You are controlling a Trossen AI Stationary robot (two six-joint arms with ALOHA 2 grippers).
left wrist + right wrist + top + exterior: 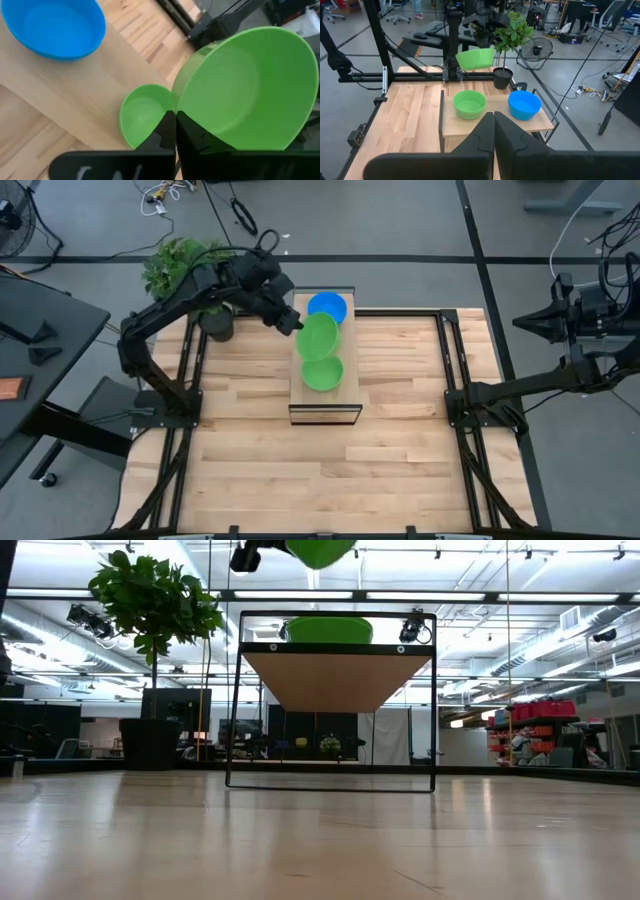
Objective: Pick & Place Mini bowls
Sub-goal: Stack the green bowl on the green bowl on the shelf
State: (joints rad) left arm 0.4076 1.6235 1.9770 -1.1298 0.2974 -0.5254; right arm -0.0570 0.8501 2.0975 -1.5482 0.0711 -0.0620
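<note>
Left hand (pixel 297 323) clamped on rim of bright green round plastic bowl (pixel 317 337), tilted, airborne above small wooden shelf (pixel 325 398), between second green bowl (pixel 322 372) and blue bowl (pixel 327 307), likely for placing. Right hand (pixel 494 116) closed, empty, waiting well right of shelf.

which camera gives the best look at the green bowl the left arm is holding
The left wrist view: the held green bowl is large on its right side, rim pinched in the left gripper. The right wrist view shows it small, the high view from above, the low view only its underside.
</note>
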